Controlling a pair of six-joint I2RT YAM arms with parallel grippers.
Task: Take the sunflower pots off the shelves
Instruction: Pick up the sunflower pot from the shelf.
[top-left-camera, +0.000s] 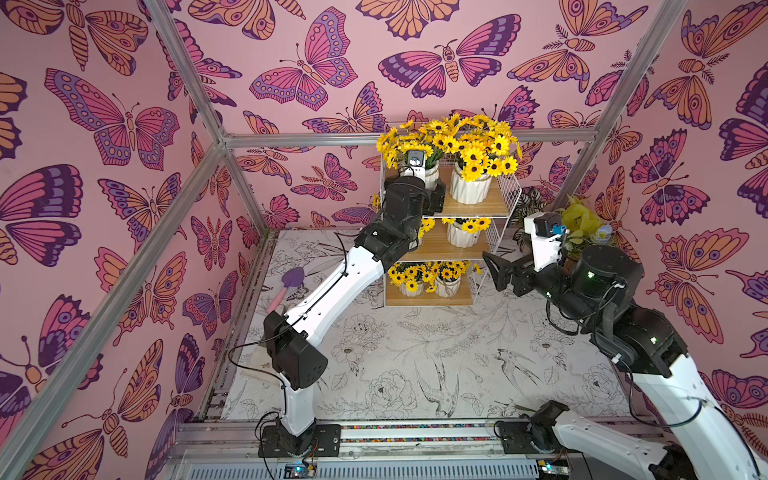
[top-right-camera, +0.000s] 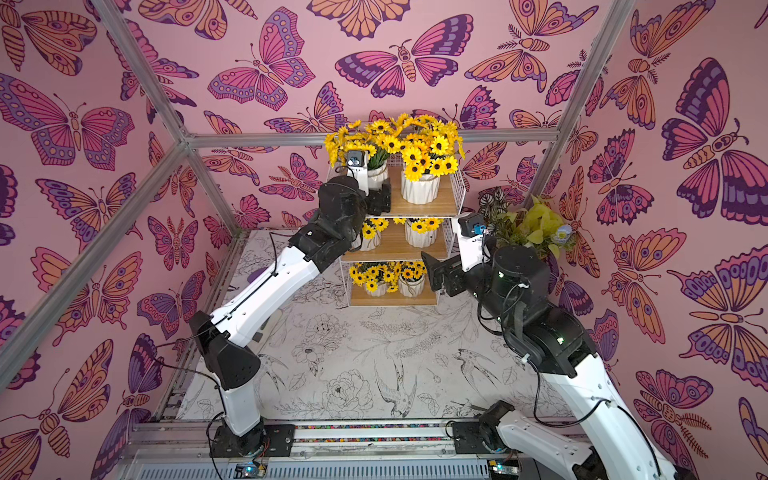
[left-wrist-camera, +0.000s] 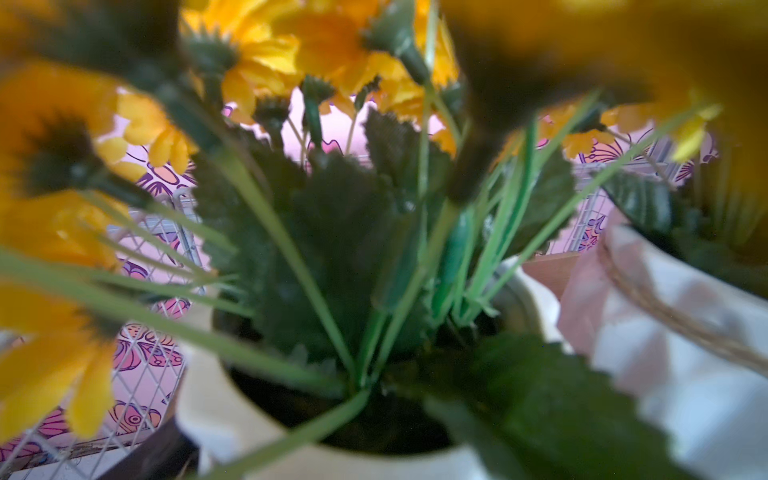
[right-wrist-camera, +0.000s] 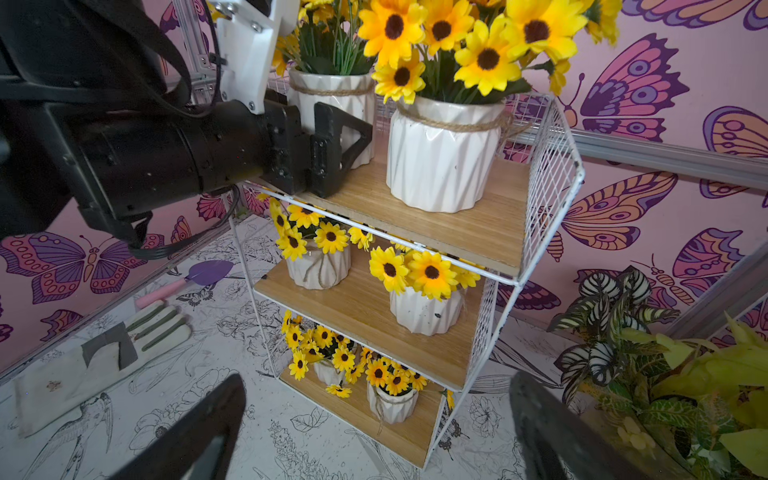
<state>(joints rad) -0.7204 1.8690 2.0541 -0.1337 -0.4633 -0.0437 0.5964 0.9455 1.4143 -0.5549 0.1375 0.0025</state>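
White wire and light wood make up the shelves, which stand at the back of the table. All six sunflower pots sit on them, two on each board.

The left gripper is up at the top board. It is around the top pot on the left arm's side. One black finger lies against the side of this pot, close to the wood. The other finger is hidden behind the pot, so I cannot tell if the gripper is squeezing the pot or only sitting around it. The pot stands flat on the board, just beside the second top pot. In the left wrist view its green stems and yellow flowers fill the picture, very blurry, and a dark finger touches its white wall.

The right gripper hangs in the air beside the shelves and touches nothing. Its two dark fingers are spread wide apart, and nothing is between them.

The middle pots sit on the middle board and the bottom pots on the lowest board.

On the table, on the left arm's side, lie a purple trowel with a pink handle and a glove. A leafy yellow-green plant and a stripy plant stand next to the shelves on the right arm's side.
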